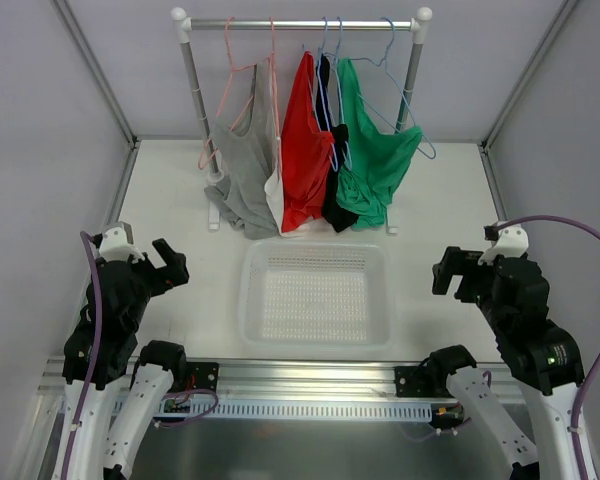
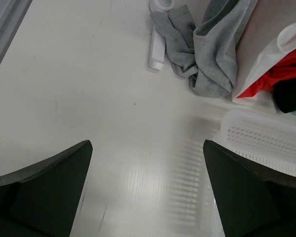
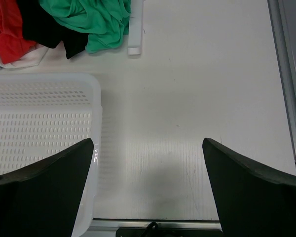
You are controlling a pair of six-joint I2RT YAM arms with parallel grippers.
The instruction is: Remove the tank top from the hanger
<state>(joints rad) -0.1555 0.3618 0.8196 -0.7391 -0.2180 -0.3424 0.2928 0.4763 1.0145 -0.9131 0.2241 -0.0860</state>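
The emerald-green tank top [image 1: 372, 150] hangs on a light-blue wire hanger [image 1: 412, 120] at the right end of the rack rail [image 1: 300, 24]; its hem bunches on the table and shows in the right wrist view [image 3: 96, 22]. My left gripper [image 1: 168, 265] is open and empty, raised at the table's left, far from the rack. My right gripper [image 1: 448, 272] is open and empty at the table's right. Both wrist views show wide-spread fingers [image 2: 49, 182] [image 3: 251, 187] over bare table.
A white perforated basket [image 1: 315, 330] sits centre front between the arms. On the rack hang a grey top [image 1: 242, 165] on a pink hanger, a red top [image 1: 305, 140] and a black garment [image 1: 332, 170]. The rack's white feet [image 3: 134, 29] rest on the table.
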